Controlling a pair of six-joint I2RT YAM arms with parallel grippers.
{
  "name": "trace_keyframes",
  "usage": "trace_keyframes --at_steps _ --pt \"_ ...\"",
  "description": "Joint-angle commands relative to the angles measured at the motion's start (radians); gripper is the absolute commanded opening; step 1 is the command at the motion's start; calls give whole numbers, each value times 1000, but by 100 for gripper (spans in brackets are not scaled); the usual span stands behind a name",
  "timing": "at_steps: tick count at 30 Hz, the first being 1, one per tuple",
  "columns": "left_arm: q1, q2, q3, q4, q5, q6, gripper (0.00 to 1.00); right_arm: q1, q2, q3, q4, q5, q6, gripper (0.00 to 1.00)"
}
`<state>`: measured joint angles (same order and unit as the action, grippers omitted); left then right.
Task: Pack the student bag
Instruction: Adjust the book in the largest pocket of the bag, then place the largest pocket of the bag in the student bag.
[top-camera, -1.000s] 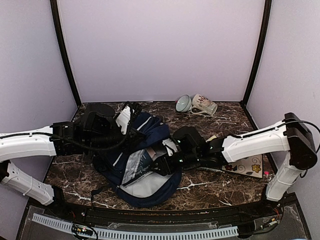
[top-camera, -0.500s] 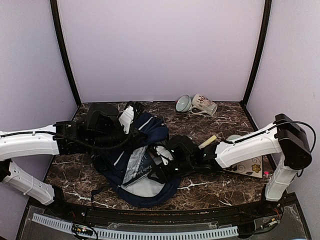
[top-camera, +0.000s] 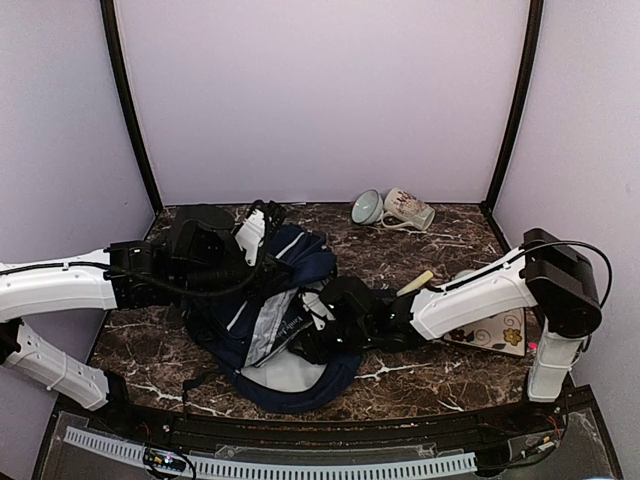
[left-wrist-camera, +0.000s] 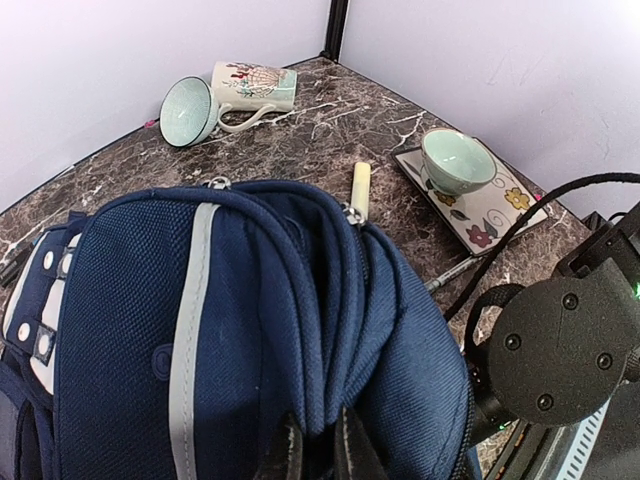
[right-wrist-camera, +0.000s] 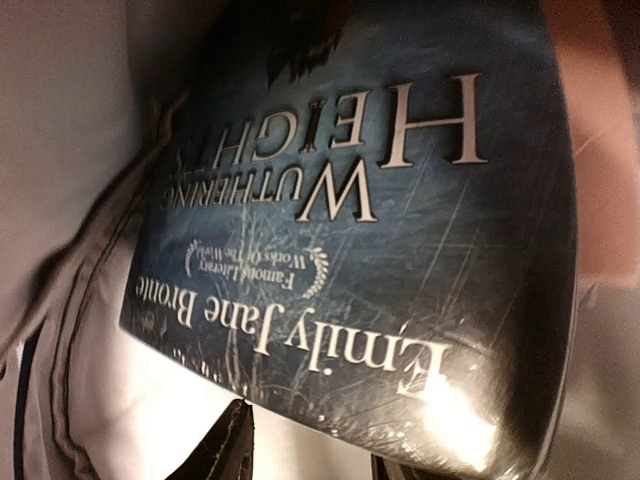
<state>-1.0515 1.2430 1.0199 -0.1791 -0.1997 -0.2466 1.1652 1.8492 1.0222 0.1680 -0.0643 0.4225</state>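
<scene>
Student bag (top-camera: 300, 262): left hand (left-wrist-camera: 318, 445) pinches top fold, right hand (right-wrist-camera: 315, 462) inside opening.

marble table (top-camera: 440, 245) w/ student bag (top-camera: 310, 258), mug (top-camera: 410, 210), bowl (top-camera: 366, 207), patterned tray (top-camera: 505, 333), cream stick (top-camera: 417, 283).

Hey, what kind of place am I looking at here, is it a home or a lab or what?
Most likely a robot test cell, not a home: plain lilac walls with black corner posts box in one marble-patterned table, and white robot arms work over a student bag.
</scene>
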Motion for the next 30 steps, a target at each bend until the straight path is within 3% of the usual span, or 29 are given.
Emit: trace_keyframes --at_steps 1,5,13,18,30 --pt "8 -49 6 127 12 -11 0 0 -6 61 150 108 -8 41" --pt "8 -60 -5 124 -24 -5 0 1 -37 3 192 55 18 43" --pt "28 -17 35 94 -112 20 0 6 -184 -184 165 -56 31 63" --pt "53 38 103 60 -87 7 0 14 -300 -302 168 2 10 73" --pt "186 269 287 0 46 -31 0 14 -529 -491 248 165 -6 77"
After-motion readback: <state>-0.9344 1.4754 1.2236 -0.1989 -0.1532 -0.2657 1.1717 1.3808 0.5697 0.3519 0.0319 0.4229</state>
